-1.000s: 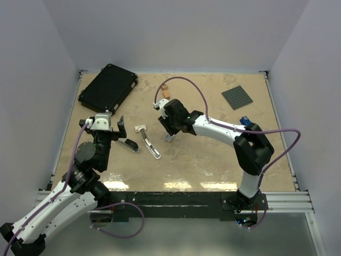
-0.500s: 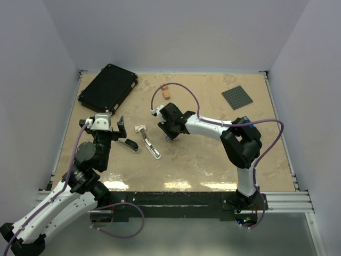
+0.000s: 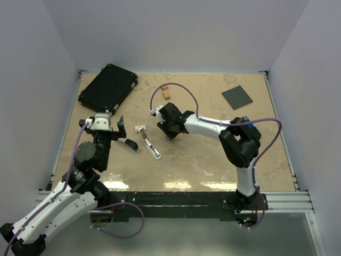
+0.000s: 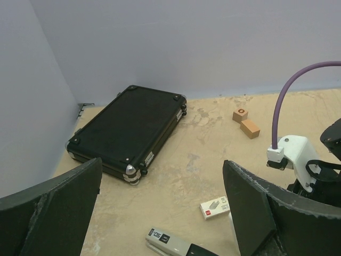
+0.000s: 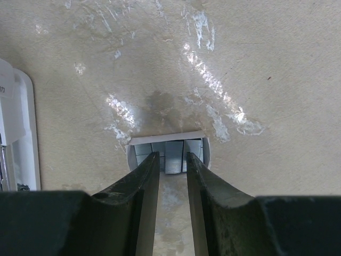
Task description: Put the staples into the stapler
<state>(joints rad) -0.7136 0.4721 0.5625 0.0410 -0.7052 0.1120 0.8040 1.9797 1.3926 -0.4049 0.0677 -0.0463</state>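
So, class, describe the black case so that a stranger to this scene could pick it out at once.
Go to the far left corner of the table. The case lies flat there, at a slant to the edges. It is the biggest thing on the table, black with metal corners, unlike the tiny orange blocks to its right.

Mottled beige tabletop (image 3: pixel 213 160) (glossy near edge), lilac walls (image 3: pixel 176 32)

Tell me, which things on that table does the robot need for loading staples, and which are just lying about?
Needed for the job:
the stapler
the staples, under the right gripper

Just lying about:
black case
orange blocks
grey plate
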